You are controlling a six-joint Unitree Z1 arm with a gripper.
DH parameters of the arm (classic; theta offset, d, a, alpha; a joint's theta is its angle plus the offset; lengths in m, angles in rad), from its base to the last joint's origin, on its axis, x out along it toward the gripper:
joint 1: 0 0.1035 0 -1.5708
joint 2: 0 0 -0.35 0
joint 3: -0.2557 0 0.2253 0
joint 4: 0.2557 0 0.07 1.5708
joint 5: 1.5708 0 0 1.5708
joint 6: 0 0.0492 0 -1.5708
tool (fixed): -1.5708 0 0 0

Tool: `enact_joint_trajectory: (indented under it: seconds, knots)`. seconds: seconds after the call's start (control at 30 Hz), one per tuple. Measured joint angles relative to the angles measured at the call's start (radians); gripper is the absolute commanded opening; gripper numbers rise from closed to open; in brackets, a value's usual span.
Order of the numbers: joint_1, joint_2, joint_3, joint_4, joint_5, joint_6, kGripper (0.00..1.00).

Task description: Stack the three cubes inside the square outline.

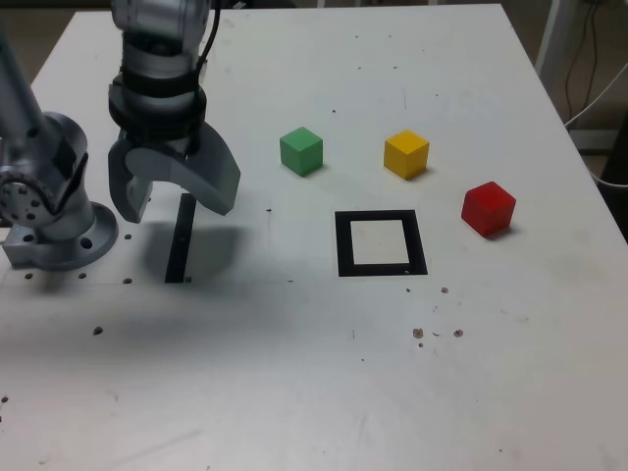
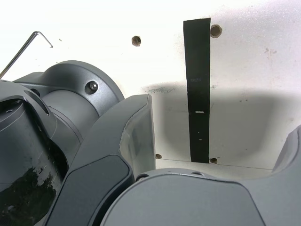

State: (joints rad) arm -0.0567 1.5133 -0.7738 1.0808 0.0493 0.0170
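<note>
Three cubes rest apart on the white table [image 1: 294,392]: a green cube [image 1: 301,151], a yellow cube [image 1: 406,154] and a red cube [image 1: 488,208] toward the exterior view's right. The square outline [image 1: 381,243], black with a white centre, lies in front of the green and yellow cubes with nothing inside it. My gripper [image 1: 175,209] hangs at the exterior view's left, well away from the cubes, above a narrow black strip [image 1: 180,238]. Its jaws stand wide open and hold nothing. In the wrist view the gripper [image 2: 221,141] frames the strip [image 2: 197,89]; no cube shows there.
The arm's grey base [image 1: 54,231] is bolted at the exterior view's left. A thin metal hex key [image 2: 23,47] lies on the table near the base. Small holes and specks dot the tabletop. Cables hang beyond the table's far right edge.
</note>
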Motion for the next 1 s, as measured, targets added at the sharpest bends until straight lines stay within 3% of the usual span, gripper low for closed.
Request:
enact_joint_trajectory:
  seconds: [1.0]
  knots:
    - [0.0, 0.008, -0.012, 0.018, -0.011, 0.0, 1.0]
